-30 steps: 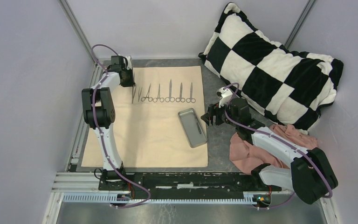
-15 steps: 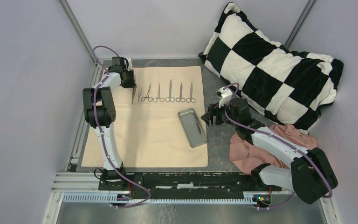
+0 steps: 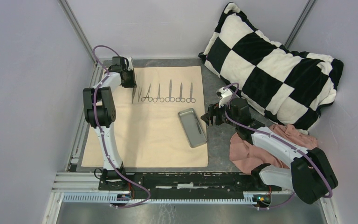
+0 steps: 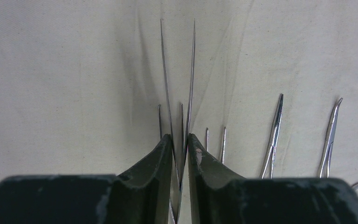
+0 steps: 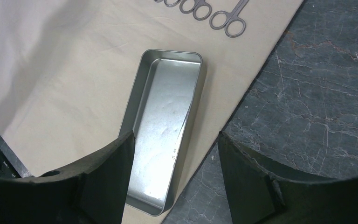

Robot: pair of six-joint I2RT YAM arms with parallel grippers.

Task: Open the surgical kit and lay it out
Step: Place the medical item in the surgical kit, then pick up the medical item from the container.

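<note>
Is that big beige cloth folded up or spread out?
Spread out: the beige cloth lies flat, with the instruments in a row and the tray on it.

Left arm stretched forward, left gripper (image 4: 179,140) pinching thin forceps (image 4: 191,60). Right gripper (image 5: 175,137) hangs, fingers spread wide.

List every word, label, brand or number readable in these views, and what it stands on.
None can be read in any view.
metal tray: bare metal, no stamp visible.
steel instruments: too small to show any engraving.
forceps shut in the left gripper: no marking visible.
beige cloth wrap and checkered pillow: no label or print.
</note>
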